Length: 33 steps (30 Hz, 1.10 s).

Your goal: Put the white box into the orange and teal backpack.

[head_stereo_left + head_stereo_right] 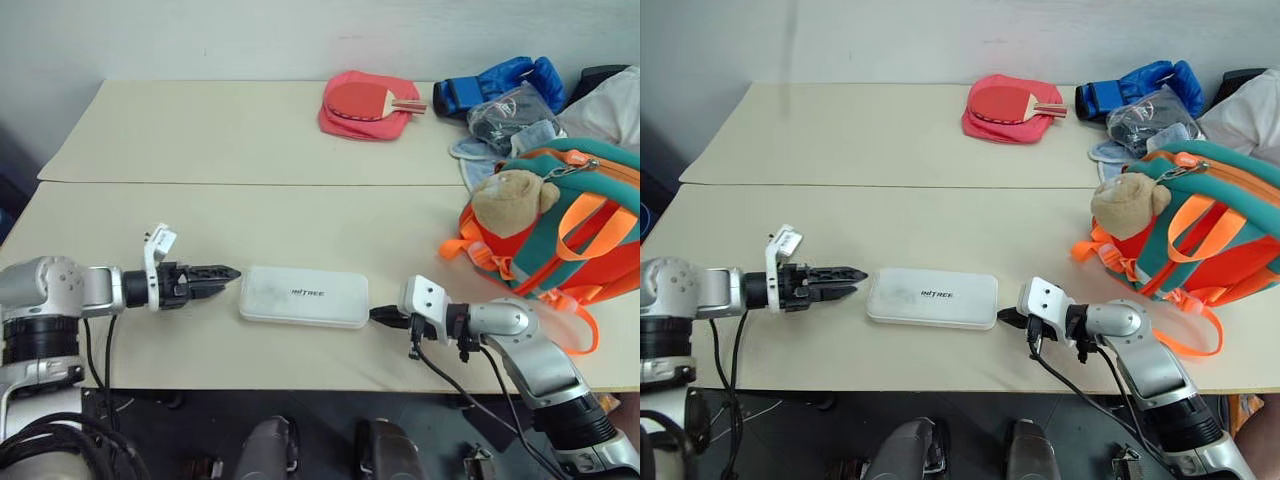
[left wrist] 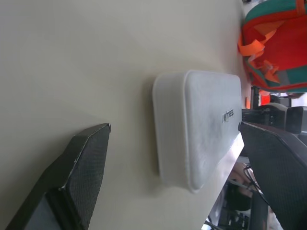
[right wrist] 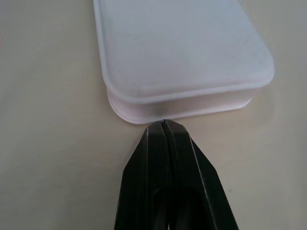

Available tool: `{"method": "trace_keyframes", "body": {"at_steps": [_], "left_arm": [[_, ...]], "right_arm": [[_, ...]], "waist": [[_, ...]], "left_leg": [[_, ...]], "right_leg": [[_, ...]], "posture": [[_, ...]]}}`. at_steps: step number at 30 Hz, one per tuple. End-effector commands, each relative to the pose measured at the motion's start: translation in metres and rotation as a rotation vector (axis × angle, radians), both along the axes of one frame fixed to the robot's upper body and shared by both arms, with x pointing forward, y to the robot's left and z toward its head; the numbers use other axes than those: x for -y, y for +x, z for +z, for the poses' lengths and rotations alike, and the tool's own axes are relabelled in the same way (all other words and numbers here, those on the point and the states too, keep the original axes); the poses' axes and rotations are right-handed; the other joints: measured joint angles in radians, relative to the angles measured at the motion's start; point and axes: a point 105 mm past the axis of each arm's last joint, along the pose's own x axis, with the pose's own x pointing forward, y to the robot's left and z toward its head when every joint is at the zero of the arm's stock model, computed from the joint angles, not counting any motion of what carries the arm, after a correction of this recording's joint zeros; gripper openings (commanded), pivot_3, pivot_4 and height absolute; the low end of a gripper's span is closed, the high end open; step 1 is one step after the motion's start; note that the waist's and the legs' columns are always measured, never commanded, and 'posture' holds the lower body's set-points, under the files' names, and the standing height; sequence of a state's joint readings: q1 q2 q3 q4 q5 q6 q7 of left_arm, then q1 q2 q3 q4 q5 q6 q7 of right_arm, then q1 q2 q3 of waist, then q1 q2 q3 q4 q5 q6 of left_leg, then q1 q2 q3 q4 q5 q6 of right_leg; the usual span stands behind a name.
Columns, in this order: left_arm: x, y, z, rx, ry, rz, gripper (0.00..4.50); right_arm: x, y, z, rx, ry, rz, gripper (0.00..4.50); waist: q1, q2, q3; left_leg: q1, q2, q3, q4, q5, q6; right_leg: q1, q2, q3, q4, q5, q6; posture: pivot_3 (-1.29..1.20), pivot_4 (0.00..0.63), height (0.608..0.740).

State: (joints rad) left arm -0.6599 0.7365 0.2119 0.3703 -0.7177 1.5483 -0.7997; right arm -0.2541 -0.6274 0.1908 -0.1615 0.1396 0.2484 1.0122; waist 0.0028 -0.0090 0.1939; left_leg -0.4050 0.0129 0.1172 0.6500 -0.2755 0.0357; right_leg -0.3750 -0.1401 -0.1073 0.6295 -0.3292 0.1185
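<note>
The white box (image 1: 303, 296) lies flat near the table's front edge, its small dark lettering facing up. My left gripper (image 1: 228, 276) is just off the box's left end, and in the left wrist view its fingers (image 2: 81, 167) stand open, wide apart, facing that short end (image 2: 206, 139). My right gripper (image 1: 378, 314) is shut and empty, its tips (image 3: 164, 123) right at the box's right end (image 3: 177, 52). The orange and teal backpack (image 1: 580, 240) sits at the right with a tan plush bear (image 1: 510, 200) on its front and orange straps trailing onto the table.
Behind the backpack lie a blue boxing glove (image 1: 495, 85), a grey bundle in clear plastic (image 1: 510, 118) and a red paddle on a pink cloth (image 1: 365, 103). A seam (image 1: 250, 184) crosses the table. The front edge (image 1: 300, 388) runs just below the box.
</note>
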Motion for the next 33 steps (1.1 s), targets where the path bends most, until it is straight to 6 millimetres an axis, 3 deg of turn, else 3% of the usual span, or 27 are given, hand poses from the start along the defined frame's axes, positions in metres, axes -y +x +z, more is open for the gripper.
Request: {"method": "trace_keyframes", "body": {"at_steps": [1,8,15,18,24,27,30,33], "left_arm": [[0.014,-0.002,-0.019,-0.119,0.026,-0.045,4.49],[0.034,-0.011,-0.022,-0.176,0.014,-0.165,4.49],[0.050,-0.004,-0.010,-0.154,-0.103,-0.188,4.49],[0.058,-0.005,-0.006,-0.138,-0.127,-0.213,3.91],[0.058,-0.010,0.000,-0.109,-0.169,-0.237,2.11],[0.061,-0.023,0.005,-0.054,-0.185,-0.297,1.30],[0.064,-0.035,0.007,0.078,-0.190,-0.353,1.21],[0.066,-0.038,0.027,0.457,-0.266,-0.373,1.21]], "right_arm": [[-0.005,0.005,0.006,0.048,-0.003,0.021,0.00],[-0.013,0.015,0.004,0.075,-0.018,0.044,0.00],[-0.025,0.014,0.003,0.074,0.012,0.070,0.00],[-0.025,0.011,0.002,0.068,0.016,0.079,0.00],[-0.012,0.008,-0.001,0.052,0.010,0.042,0.00],[-0.005,0.003,-0.001,0.050,0.040,-0.016,0.00],[0.011,-0.008,0.002,0.039,0.107,-0.109,0.00],[0.037,-0.025,0.014,0.042,0.218,-0.237,0.00]], "waist": [[0.000,0.000,0.000],[-0.005,0.000,-0.001],[-0.004,-0.001,-0.001],[-0.005,-0.001,-0.001],[-0.002,-0.003,-0.001],[-0.006,-0.004,-0.002],[-0.005,-0.004,-0.002],[-0.001,-0.003,-0.002]], "left_leg": [[0.000,0.000,0.000,0.000,0.000,0.000],[0.001,0.000,0.001,0.001,0.000,0.000],[0.000,0.001,0.001,0.002,0.001,0.001],[0.000,0.001,0.001,0.002,0.001,0.001],[0.000,0.001,0.001,0.003,0.001,0.001],[0.000,0.001,0.000,0.003,0.001,0.001],[0.000,0.001,0.000,0.001,0.001,0.000],[-0.002,0.001,-0.001,-0.001,0.001,-0.001]], "right_leg": [[0.000,0.000,0.000,0.000,0.000,0.000],[0.000,0.001,0.001,0.000,0.000,0.000],[0.001,0.001,0.001,0.001,0.000,0.000],[0.001,0.001,0.001,0.002,0.000,0.000],[0.001,0.001,0.001,0.005,0.000,0.000],[0.001,0.000,0.003,0.005,0.000,0.000],[0.001,-0.004,0.005,0.003,0.000,0.000],[0.001,-0.005,0.005,-0.001,0.000,0.000]], "posture": [[0.00,0.150,0.740],[0.00,0.150,0.740],[0.00,0.150,0.740],[0.00,0.150,0.740],[0.00,0.150,0.740],[0.00,0.150,0.740],[0.00,0.150,0.740],[0.00,0.150,0.740]]}}
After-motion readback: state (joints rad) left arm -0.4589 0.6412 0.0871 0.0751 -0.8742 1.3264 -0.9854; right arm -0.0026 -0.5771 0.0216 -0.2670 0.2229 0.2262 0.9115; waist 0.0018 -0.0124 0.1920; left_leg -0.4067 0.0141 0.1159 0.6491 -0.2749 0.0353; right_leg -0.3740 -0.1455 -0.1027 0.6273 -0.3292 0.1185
